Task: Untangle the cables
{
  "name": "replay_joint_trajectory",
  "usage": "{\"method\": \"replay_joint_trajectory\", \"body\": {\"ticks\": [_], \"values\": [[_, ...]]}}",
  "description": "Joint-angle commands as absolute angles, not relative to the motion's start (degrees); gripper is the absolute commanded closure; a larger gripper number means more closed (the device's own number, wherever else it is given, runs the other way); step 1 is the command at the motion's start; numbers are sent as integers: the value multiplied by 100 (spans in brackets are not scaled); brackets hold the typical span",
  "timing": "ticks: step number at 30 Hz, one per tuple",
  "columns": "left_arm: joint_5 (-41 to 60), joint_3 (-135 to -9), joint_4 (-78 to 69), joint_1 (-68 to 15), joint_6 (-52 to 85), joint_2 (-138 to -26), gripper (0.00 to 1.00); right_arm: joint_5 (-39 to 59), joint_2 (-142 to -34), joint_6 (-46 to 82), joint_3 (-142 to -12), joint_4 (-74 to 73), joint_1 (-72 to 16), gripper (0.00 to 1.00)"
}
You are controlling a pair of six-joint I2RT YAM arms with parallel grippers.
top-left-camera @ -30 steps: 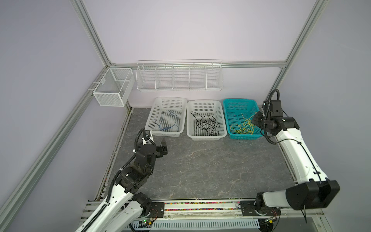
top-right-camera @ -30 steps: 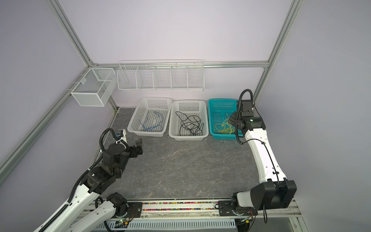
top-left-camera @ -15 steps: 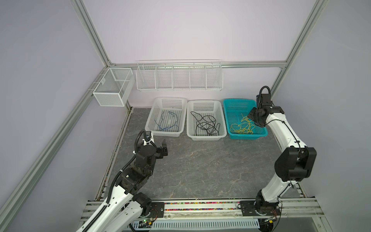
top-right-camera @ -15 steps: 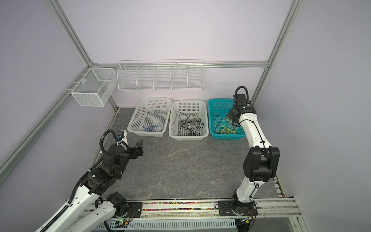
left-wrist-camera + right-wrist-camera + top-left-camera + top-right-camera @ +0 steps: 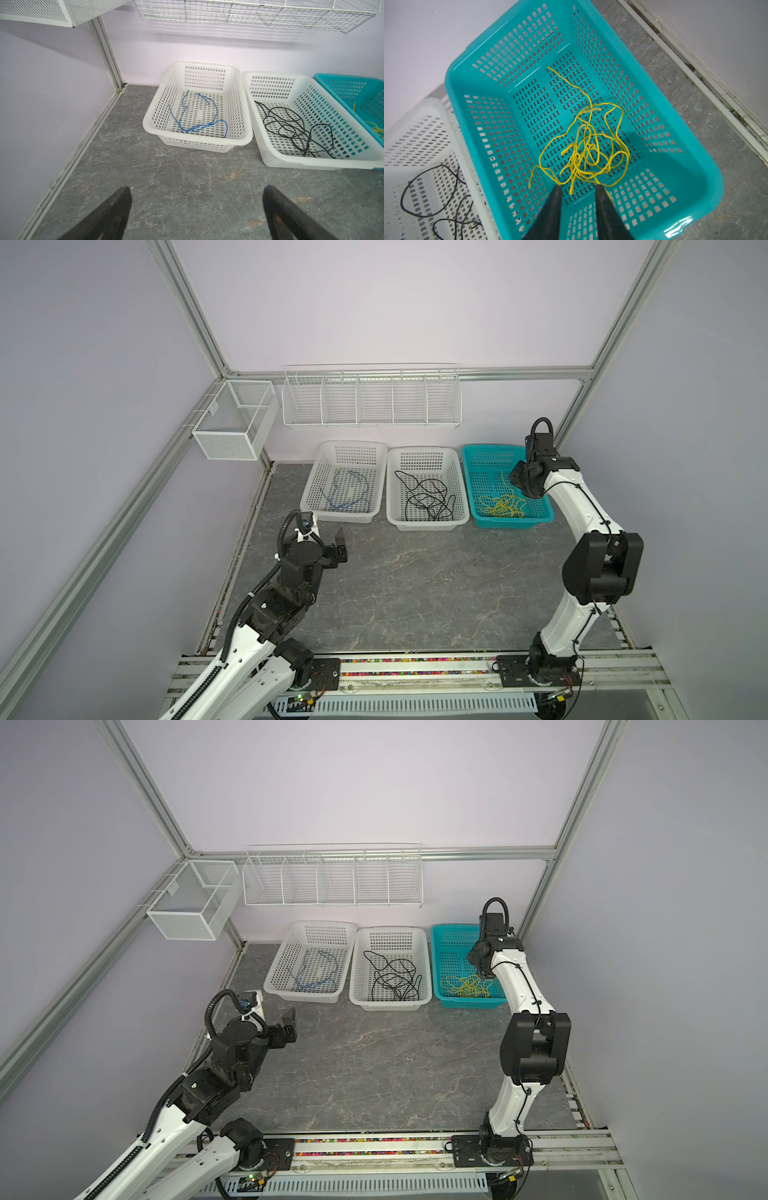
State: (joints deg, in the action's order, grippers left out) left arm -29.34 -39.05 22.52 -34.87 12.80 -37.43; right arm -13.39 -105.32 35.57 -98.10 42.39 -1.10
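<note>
Three cables lie apart in three baskets at the back wall. The blue cable is in the left white basket. In the middle white basket is the black cable. The yellow cable lies in a loose heap on the floor of the teal basket. My right gripper hangs over that heap with its jaws apart and grips nothing. My left gripper is wide open and empty above the table, in front of the left basket.
A white wire shelf and a mesh box hang on the back and left walls above the baskets. Aluminium frame posts stand at the corners. The grey marble tabletop stretches between the arms.
The right arm has swung in over the teal basket and its jaws have opened from shut. The yellow cable now lies free. The left arm has barely moved.
</note>
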Motion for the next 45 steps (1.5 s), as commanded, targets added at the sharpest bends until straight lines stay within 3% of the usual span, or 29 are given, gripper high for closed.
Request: {"method": "replay_joint_trajectory", "body": {"ticks": [1,10,13,22,26,33,37,45], "values": [[-2874,-3850,2180,-3463,1187,-3714,1,-1169,-10182,3512,-9908,4142,-87,58],[-2944,-3797,2094,-3467,1204,-3624,1,-1337,-8866,3321,-9327,3478,-621,0],[-2942,-3764,2065,-3468,1222,-3591,1,-1367,-8415,3220,-9037,3308,-817,12],[-2880,-3713,2026,-3467,1283,-3566,1,-1487,-6341,2943,-7049,1839,-1035,12],[-2865,-3683,2004,-3463,1305,-3544,1,-1364,-5819,2308,-6495,1838,-1030,12],[-2850,-3615,1965,-3463,1307,-3532,1,-2474,-5006,1583,-5330,1713,-1028,12],[-2836,-3603,1958,-3472,1250,-3575,1,-3116,-4971,1139,-4675,1260,-1027,12],[-2979,-3561,1979,-3507,1257,-3576,1,-3276,-5719,607,-3364,-755,-950,12]]}}
